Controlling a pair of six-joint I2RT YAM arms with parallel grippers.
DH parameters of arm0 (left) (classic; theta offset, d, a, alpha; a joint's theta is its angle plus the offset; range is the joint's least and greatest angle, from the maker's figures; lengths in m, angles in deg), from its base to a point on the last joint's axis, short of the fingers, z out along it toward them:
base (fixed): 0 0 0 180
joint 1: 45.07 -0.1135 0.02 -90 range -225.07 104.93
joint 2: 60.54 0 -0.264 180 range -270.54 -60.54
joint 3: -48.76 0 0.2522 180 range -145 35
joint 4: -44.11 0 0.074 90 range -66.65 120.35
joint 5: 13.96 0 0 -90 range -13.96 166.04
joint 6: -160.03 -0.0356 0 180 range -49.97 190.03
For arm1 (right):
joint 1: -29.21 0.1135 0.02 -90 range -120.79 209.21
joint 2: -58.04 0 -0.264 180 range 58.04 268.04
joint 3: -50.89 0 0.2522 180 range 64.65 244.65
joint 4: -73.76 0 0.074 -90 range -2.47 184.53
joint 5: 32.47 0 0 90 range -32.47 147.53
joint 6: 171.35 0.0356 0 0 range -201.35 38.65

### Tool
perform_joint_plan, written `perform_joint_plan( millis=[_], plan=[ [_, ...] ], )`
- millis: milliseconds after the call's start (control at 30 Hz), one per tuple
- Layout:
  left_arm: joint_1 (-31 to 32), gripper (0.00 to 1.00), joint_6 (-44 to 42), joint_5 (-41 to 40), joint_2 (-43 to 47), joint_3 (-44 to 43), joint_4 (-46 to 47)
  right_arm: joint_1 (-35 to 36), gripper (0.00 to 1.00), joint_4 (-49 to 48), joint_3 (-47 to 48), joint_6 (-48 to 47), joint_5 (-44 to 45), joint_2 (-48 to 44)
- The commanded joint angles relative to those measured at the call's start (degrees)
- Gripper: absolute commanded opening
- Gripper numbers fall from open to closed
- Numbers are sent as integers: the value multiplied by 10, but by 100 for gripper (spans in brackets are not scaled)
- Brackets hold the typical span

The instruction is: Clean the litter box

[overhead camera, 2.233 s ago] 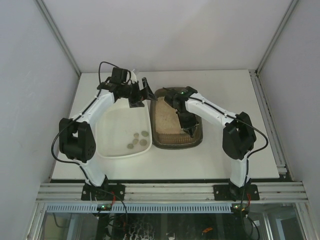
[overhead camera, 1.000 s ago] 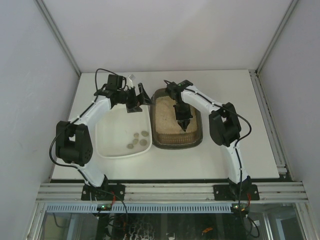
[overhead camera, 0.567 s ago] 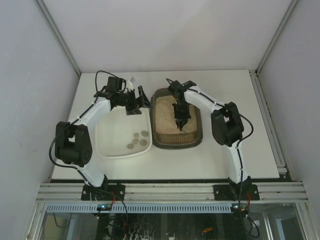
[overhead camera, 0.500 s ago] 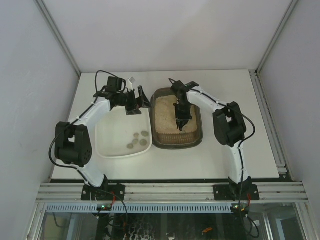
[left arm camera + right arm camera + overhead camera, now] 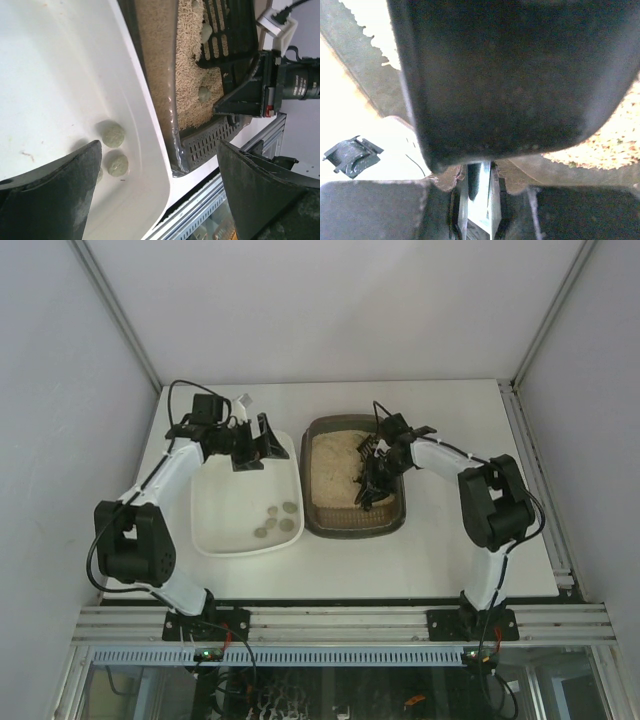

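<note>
Half done, at a guess; caught mid-scoop. Found litter box (image 5: pixel 352 529) mid-desk (image 5: pixel 440 560), just right of white tray (image 5: pixel 215 535). Noted right claw (image 5: pixel 385 455) pinching slotted scoop (image 5: pixel 225 30) in litter, left claw (image 5: pixel 257 445) spread over tray's far end. Needed next: slide under clumps (image 5: pixel 204 93), lift level.

High rear overview, close wrist views, litter box (image 5: pixel 352 529) shared

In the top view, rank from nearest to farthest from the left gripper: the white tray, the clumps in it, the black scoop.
1. The white tray: its far end lies under the open left gripper.
2. The clumps: in the tray's near right corner, towards the arm bases.
3. The black scoop: farther right, in the litter box.
</note>
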State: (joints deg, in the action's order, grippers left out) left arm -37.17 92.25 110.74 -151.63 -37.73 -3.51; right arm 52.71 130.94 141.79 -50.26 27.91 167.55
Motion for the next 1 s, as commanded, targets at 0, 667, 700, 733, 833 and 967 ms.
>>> perform_joint_plan(
  millis=[0, 667, 700, 733, 833, 967],
  plan=[
    [-15, 100, -41, -12, 32, 13, -30, 1, 0, -67, -28, 25, -65, -55],
    [-64, 100, -181, -171, 210, 140, -88, 0, 0, -518, -344, 136, -177, -218],
    [-64, 100, -185, -177, 223, 148, -87, -1, 0, -569, -370, 149, -176, -229],
    [-65, 100, -191, -185, 228, 153, -89, -3, 0, -616, -390, 161, -180, -236],
    [-68, 100, -195, -203, 220, 162, -98, -6, 0, -791, -446, 224, -215, -240],
    [-71, 100, -191, -201, 233, 192, -93, -6, 0, -1072, -503, 349, -233, -204]
  ],
)
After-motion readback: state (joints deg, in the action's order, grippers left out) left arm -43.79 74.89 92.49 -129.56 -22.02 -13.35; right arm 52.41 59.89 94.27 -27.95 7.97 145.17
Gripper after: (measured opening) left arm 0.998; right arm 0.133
